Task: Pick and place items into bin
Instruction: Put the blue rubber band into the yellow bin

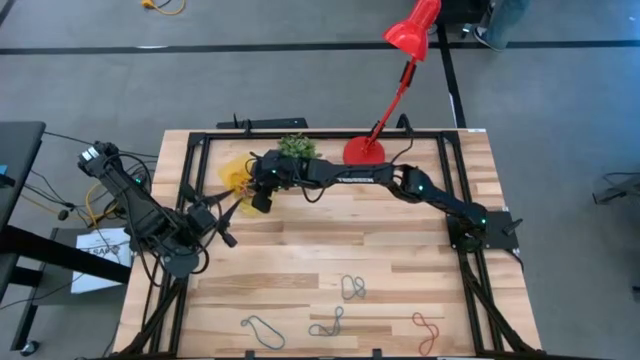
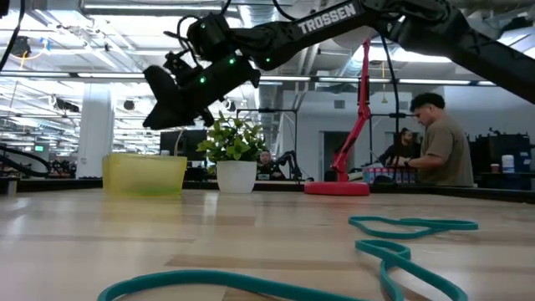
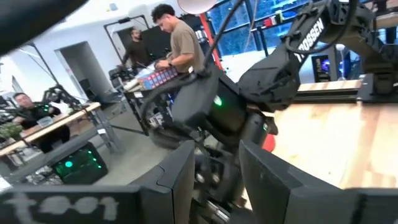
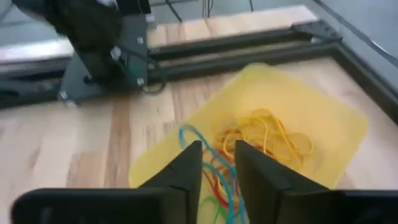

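The yellow bin [image 4: 323, 118] sits near the table's far left corner [image 1: 235, 178], beside the potted plant, and holds a tangle of yellow, red, blue and green bands [image 4: 261, 137]. My right gripper [image 4: 217, 158] hovers open over the bin's near side [image 1: 262, 198], slanting down. A blue band [image 4: 189, 138] runs under the gap between its fingers. More bands lie flat near the table's front: grey-green [image 1: 352, 288], teal [image 1: 262, 328], grey [image 1: 328, 322], red [image 1: 427, 330]. My left gripper [image 3: 217, 155] waits open at the table's left side [image 1: 226, 236]. My right gripper stands open just above the blue band [image 4: 205, 155] that lies among the bands in the bin. Whether either finger touches that band I cannot tell.
A small potted plant [image 1: 295, 147] and the red lamp's base [image 1: 363, 152] stand along the far edge, right of the bin. Black frame rails border the table. In the low view a teal band [image 2: 410, 230] lies close in front. A person [image 2: 435, 142] stands beyond the table.
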Controlling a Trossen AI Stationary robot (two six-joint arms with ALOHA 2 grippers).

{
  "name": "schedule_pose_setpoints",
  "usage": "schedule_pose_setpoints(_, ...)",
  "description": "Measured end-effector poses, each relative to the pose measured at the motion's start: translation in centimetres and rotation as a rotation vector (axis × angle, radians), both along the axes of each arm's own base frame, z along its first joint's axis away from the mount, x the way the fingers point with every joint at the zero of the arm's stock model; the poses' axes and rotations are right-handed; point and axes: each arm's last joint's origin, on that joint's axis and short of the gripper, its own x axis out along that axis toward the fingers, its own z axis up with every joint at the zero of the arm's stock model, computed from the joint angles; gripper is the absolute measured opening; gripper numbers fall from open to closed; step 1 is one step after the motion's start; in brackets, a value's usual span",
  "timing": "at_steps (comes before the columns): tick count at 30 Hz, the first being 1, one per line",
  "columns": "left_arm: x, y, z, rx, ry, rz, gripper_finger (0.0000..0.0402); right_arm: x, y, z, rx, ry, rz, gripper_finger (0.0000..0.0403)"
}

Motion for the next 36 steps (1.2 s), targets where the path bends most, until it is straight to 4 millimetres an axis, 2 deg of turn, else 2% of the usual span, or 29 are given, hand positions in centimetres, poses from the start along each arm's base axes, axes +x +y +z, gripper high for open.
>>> schedule_pose_setpoints(4,0.0,0.0,-0.2,-0.017,0.014,-0.023,0.0119,-0.5,0.7,1.6,0.049,0.006,0.004,0.0118)
schedule_pose_setpoints(6,0.0,0.0,-0.4,-0.035,0.036,-0.051,0.0119,-1.0,1.6,2.8,0.078,0.024,0.063,0.0126)
schedule_pose_setpoints(9,0.1,-0.2,-0.6,-0.09,0.094,-0.133,0.0119,-3.4,3.4,5.2,0.132,0.181,0.223,0.0129)
schedule_pose_setpoints(14,0.5,-1.1,-1.6,-0.244,0.271,-0.37,0.0119,-9.6,6.8,10.6,0.189,0.477,0.285,0.0119)
schedule_pose_setpoints(16,0.8,-1.7,-2.5,-0.308,0.334,-0.459,0.0119,-12.1,8.5,12.4,0.195,0.582,0.315,0.0115)
schedule_pose_setpoints(19,1.7,-3.1,-4.4,-0.401,0.426,-0.595,0.0119,-14.7,11.2,14.3,0.186,0.669,0.366,0.0111)
schedule_pose_setpoints(21,2.5,-4.3,-5.5,-0.467,0.462,-0.699,0.0119,-15.6,12.8,15.2,0.142,0.671,0.386,0.011)
schedule_pose_setpoints(24,3.7,-6.1,-7.2,-0.556,0.544,-0.815,0.0119,-16.5,15.1,15.9,0.063,0.667,0.4,0.0109)
schedule_pose_setpoints(26,4.4,-7.0,-8.4,-0.64,0.584,-0.832,0.0119,-16.8,16.3,15.9,0.027,0.67,0.411,0.0109)
schedule_pose_setpoints(31,5.5,-8.7,-11.4,-0.935,0.668,-0.763,0.0119,-17.0,18.5,15.5,0.001,0.681,0.453,0.0109)
schedule_pose_setpoints(36,5.9,-10.2,-14.1,-1.012,0.765,-0.675,0.0119,-17.0,19.5,15.3,0.001,0.683,0.462,0.0109)
